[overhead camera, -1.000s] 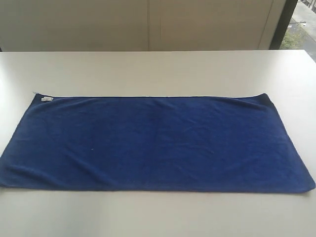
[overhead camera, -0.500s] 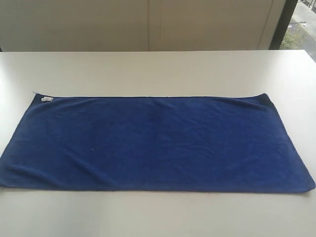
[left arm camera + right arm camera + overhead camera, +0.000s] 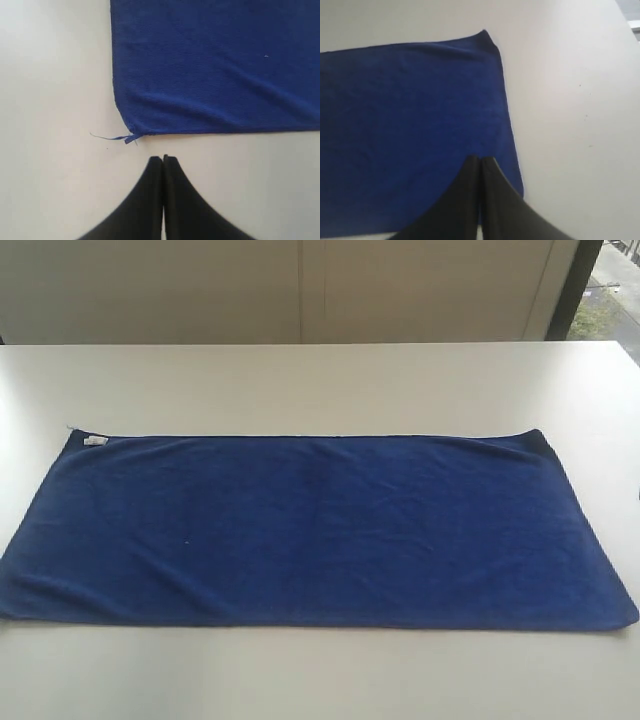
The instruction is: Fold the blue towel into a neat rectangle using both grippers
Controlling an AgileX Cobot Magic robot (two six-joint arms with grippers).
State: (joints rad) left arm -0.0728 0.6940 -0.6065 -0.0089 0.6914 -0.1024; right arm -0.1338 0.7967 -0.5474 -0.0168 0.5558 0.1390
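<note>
**Towel [image 3: 320,530] lying flat on table [image 3: 320,380], both pincers pressed together**

Exterior view: the blue towel is lying spread out as one long rectangle across the pale table, its long sides running left to right. It is reaching nearly from one side of the picture to the other. A small white label [image 3: 95,441] is showing at the far left corner, and the far right corner [image 3: 538,442] is looking slightly darker and turned. Soft wrinkles are running along the near left part. Neither arm is showing in this view. Beyond the table a light panelled wall [image 3: 300,290] is standing, with a strip of window [image 3: 610,290] at the upper right.

Left wrist view: the left gripper [image 3: 163,159] is hovering over bare table just beside a rounded corner of the towel, apart from the cloth. Its two black fingers are sitting tight against each other, gripping nothing. A loose blue thread [image 3: 107,137] is trailing from that corner onto the table.

Right wrist view: the right gripper [image 3: 480,160] is hanging over the towel close to its short edge, fingers pressed together with nothing between them. Whether the tips are touching the cloth, I cannot tell. Bare table is stretching away beside that edge.
</note>
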